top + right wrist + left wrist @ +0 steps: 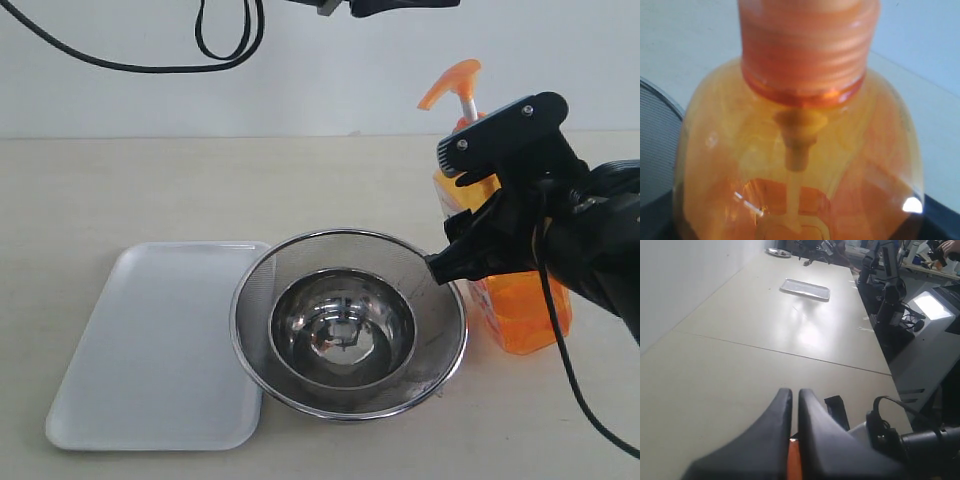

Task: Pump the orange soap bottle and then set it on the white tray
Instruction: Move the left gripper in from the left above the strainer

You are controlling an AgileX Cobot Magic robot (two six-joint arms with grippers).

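The orange soap bottle (515,300) at the right is tilted to the left, its orange pump head (450,82) raised on a white stem. My right gripper (440,210) is shut on the bottle's body, one black finger behind the shoulder and one across the front. The bottle (800,150) fills the right wrist view. High above the pump, my left gripper (400,6) is cut by the exterior view's top edge. Its fingers (795,392) are shut, with a strip of orange (794,460) showing below them. The white tray (150,340) lies flat at the left.
A round steel mesh strainer (430,300) holding a steel bowl (343,325) sits between tray and bottle, overlapping the tray's right edge. Black cables (230,45) hang at the back. Far along the table in the left wrist view lies a flat white tray (805,289).
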